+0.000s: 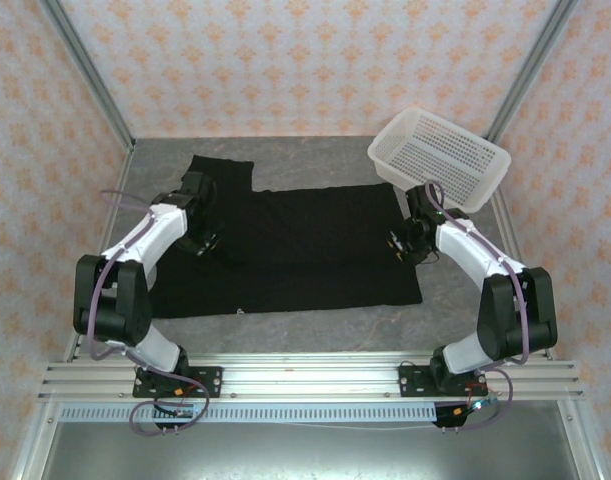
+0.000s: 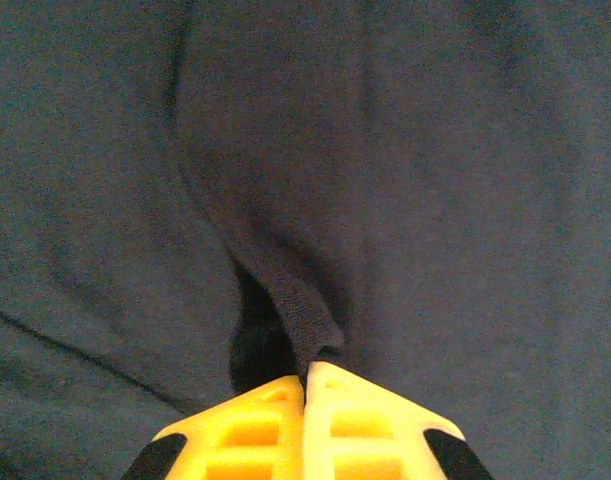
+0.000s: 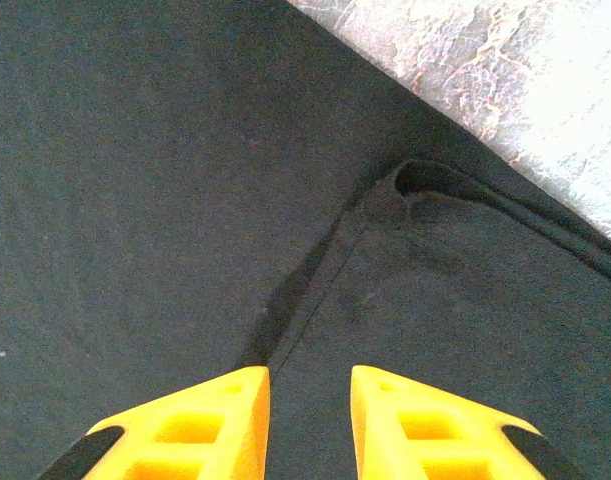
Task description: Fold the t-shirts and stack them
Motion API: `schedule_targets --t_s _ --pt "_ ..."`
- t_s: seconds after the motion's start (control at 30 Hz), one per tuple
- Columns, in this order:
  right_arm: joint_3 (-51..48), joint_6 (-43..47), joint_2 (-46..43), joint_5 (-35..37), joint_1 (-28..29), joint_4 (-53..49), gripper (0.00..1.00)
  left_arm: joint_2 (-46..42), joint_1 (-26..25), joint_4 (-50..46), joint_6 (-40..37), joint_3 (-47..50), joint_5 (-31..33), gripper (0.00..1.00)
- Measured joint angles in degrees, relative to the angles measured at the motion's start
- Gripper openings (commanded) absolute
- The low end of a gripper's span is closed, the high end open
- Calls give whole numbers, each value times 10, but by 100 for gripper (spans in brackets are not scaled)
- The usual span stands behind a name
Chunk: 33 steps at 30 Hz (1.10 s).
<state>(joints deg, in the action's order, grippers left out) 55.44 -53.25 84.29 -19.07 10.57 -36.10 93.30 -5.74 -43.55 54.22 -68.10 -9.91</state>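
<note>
Pinching the t-shirt's (image 1: 305, 250) left side with the left gripper (image 2: 306, 368), poising the right gripper's (image 3: 310, 372) 2 fingers (image 3: 185, 425) slightly parted over its right edge.

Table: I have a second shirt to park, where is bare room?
Free: the table strip between the t-shirt and the near rail, and the patch behind it, left of the basket. Crowded: the middle, under the t-shirt.
</note>
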Motion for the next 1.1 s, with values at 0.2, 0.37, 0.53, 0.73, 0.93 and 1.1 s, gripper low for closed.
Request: schedule_targets --t_s 0.2,0.37,0.53,0.73,0.93,1.1 --pt "-7 0 -8 2 0 -5 27 87 -27 -20 -55 -93 9 0" --pt "-8 0 -13 2 0 -9 27 141 -51 -47 -103 -144 30 0" --pt "-13 0 -17 7 0 -11 27 162 -71 -73 -141 -184 56 0" --pt "-18 0 -17 7 0 -12 27 211 -94 -96 -188 -253 73 0" --pt "-18 0 -17 7 0 -12 27 288 -119 -129 -245 -310 109 29" --pt "-18 2 -17 7 0 -15 28 289 -127 -139 -263 -315 164 57"
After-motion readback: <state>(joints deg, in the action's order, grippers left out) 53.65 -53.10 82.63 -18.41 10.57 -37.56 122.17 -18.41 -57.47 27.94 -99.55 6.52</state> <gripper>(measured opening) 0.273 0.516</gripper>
